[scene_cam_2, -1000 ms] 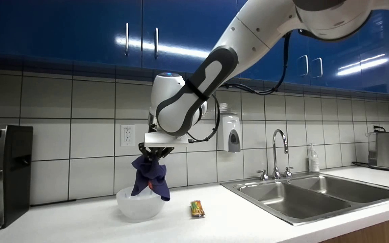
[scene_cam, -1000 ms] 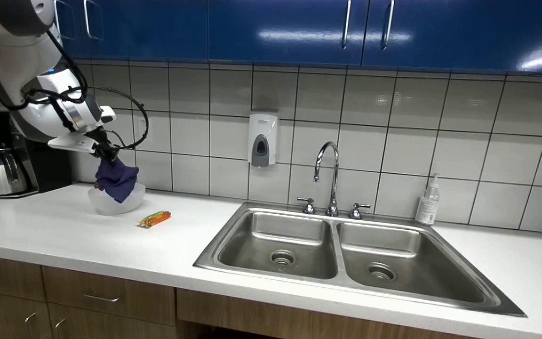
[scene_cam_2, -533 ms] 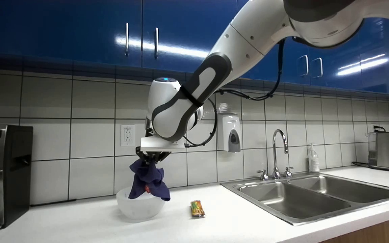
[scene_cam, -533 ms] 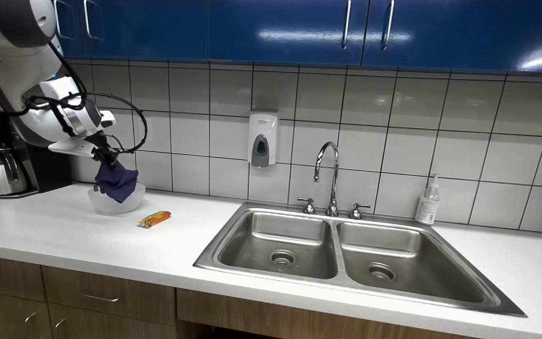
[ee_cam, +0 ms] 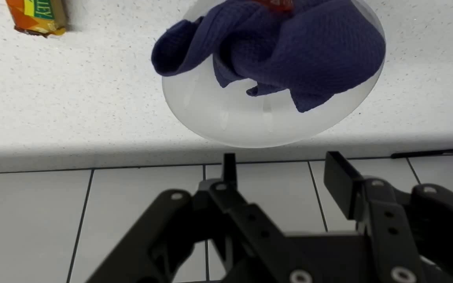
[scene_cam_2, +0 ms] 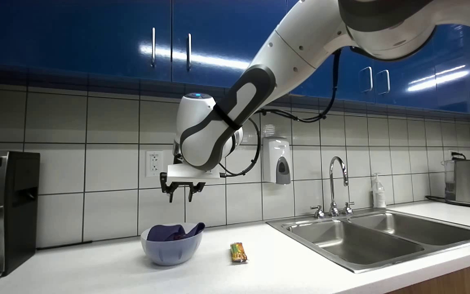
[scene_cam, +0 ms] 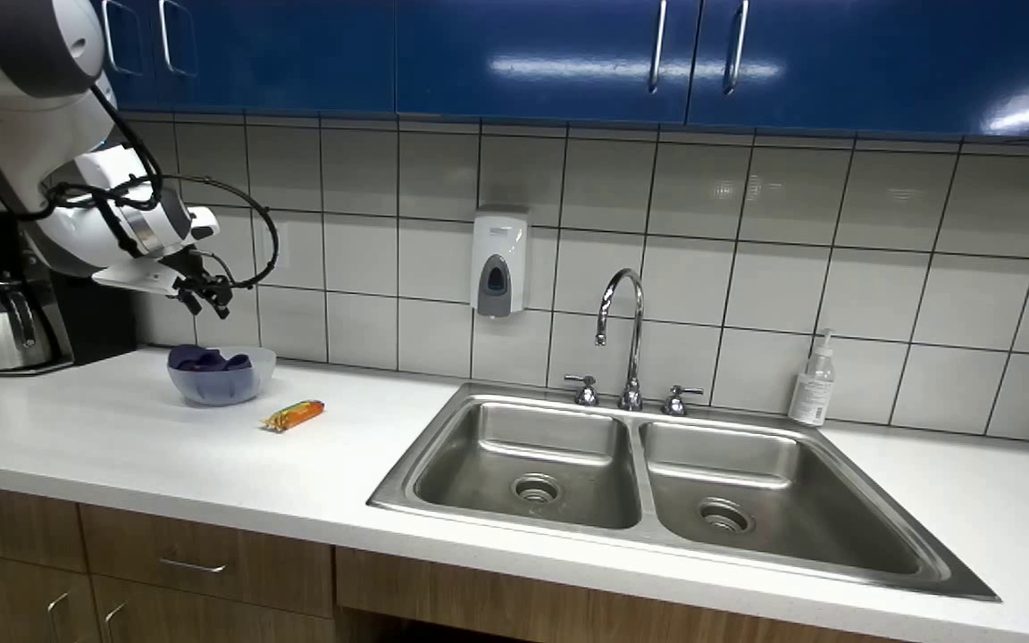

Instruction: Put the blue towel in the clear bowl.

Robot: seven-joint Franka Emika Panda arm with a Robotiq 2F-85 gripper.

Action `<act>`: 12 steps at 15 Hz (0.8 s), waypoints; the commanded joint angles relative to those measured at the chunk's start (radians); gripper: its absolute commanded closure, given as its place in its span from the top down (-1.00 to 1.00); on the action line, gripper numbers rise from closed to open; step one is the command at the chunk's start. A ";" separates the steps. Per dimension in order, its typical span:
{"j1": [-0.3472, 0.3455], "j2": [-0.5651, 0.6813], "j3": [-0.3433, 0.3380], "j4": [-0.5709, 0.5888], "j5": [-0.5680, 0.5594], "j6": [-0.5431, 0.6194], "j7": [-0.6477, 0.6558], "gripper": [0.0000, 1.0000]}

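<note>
The blue towel point(scene_cam_2: 163, 233) lies crumpled in the clear bowl point(scene_cam_2: 169, 252), with one corner poking up over the rim. From above, in the wrist view, the towel point(ee_cam: 317, 51) covers much of the bowl point(ee_cam: 250, 125), and a fold hangs past its edge. Something red point(ee_cam: 278, 4) shows beside the cloth, cut off by the frame. My gripper point(scene_cam_2: 180, 199) hovers above the bowl, apart from the towel. Its fingers are spread with nothing between them, as the gripper point(ee_cam: 281, 165) in the wrist view also shows.
An orange wrapped bar point(scene_cam: 294, 415) lies on the counter beside the bowl. A coffee maker point(scene_cam_2: 18, 204) stands on the bowl's far side from the sink point(scene_cam: 646, 482). The tiled wall point(scene_cam_2: 112, 212) rises close behind the bowl, and blue cabinets point(scene_cam_2: 80, 36) hang overhead.
The gripper came down slightly, then its fingers parted and the towel dropped from them into the bowl. Bowl and wrapped bar stayed where they were.
</note>
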State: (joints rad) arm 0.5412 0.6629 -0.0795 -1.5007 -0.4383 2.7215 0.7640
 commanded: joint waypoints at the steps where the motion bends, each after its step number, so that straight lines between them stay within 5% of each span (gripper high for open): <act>1: 0.016 -0.005 -0.021 0.009 0.019 -0.009 -0.008 0.83; 3: 0.010 -0.035 -0.015 -0.027 0.026 -0.026 -0.022 1.00; 12: -0.013 -0.200 -0.010 -0.259 0.018 -0.071 -0.040 1.00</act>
State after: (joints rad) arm 0.5374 0.5716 -0.0935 -1.6384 -0.4189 2.6832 0.7544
